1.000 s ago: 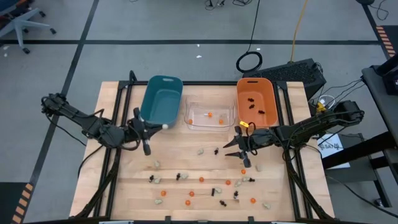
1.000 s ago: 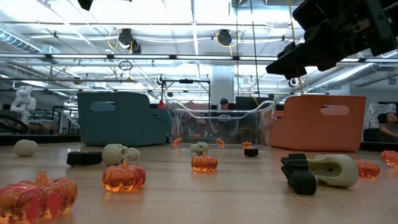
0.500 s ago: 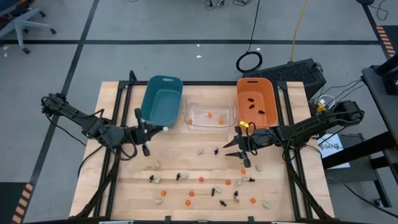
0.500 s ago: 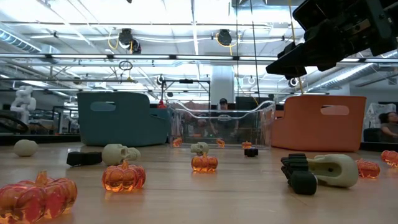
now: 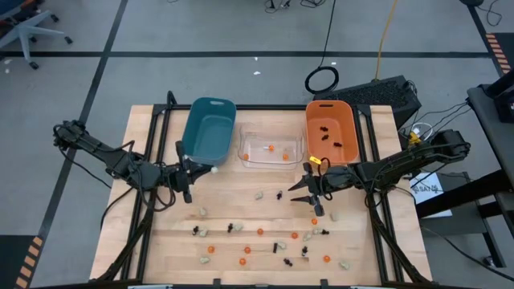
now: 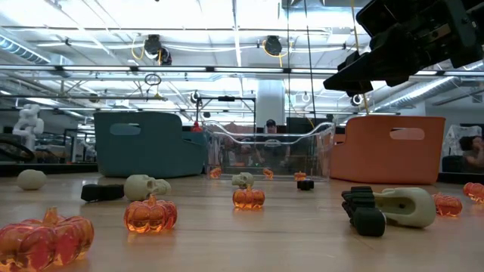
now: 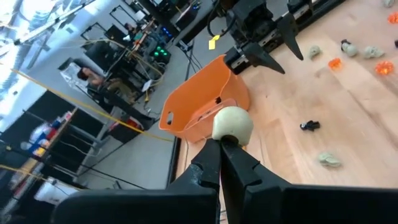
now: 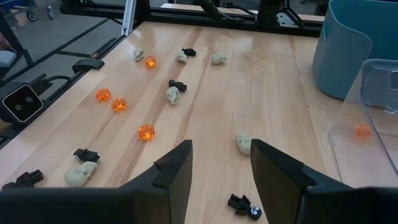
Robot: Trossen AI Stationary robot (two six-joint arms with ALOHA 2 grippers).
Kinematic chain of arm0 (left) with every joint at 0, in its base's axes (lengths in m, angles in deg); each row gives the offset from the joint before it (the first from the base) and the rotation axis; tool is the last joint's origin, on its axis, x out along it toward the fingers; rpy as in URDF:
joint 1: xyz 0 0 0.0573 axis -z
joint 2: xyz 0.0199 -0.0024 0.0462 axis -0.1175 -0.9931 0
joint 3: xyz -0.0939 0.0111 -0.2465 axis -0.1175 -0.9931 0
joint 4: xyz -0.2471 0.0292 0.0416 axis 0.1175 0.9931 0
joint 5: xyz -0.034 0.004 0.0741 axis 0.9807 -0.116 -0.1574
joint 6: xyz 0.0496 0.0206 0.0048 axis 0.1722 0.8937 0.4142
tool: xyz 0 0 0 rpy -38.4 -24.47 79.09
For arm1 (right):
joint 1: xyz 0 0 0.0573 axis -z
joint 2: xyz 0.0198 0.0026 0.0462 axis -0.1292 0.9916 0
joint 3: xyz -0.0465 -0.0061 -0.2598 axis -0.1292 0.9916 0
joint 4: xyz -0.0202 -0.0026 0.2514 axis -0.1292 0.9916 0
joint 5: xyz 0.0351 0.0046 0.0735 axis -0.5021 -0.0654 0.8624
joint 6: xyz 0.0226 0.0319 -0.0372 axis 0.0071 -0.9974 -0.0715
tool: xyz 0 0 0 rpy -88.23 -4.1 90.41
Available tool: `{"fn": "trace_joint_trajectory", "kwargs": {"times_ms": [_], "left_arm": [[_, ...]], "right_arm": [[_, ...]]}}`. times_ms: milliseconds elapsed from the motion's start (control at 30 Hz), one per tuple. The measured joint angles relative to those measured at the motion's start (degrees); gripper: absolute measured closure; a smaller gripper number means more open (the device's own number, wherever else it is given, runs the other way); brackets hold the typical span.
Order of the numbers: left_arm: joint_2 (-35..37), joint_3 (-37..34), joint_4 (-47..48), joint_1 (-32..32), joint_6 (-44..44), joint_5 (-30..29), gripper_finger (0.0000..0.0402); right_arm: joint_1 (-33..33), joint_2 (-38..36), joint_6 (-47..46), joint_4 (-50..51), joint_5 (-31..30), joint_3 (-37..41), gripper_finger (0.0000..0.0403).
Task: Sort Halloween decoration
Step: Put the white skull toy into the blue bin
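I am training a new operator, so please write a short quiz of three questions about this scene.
1. True or false: the left pincer holds a pale skull.
2. Which bin holds black figures? A teal B clear C orange
3. Fill in: the right pincer is ____ and holds nothing.

Key: 1 true; 2 C; 3 open.

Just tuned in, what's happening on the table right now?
The left gripper is shut on a pale skull, beside the teal bin. The right gripper hangs open and empty near the table's middle. The orange bin holds a few black pieces, and the clear bin a couple of orange ones. Many trinkets are unsorted on the table.
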Motion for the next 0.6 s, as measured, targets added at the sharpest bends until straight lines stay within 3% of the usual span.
{"fn": "trace_joint_trajectory", "kwargs": {"times_ms": [333,600], "left_arm": [[0.00,0.00,-0.09,-3.04,-14.72,-0.08,0.0401],[0.00,0.00,0.28,-13.34,-20.24,-1.88,0.0401]], "right_arm": [[0.00,0.04,0.00,-0.01,0.00,0.00,0.0257],[0.00,2.99,-0.02,-2.75,0.00,0.02,0.0257]]}}
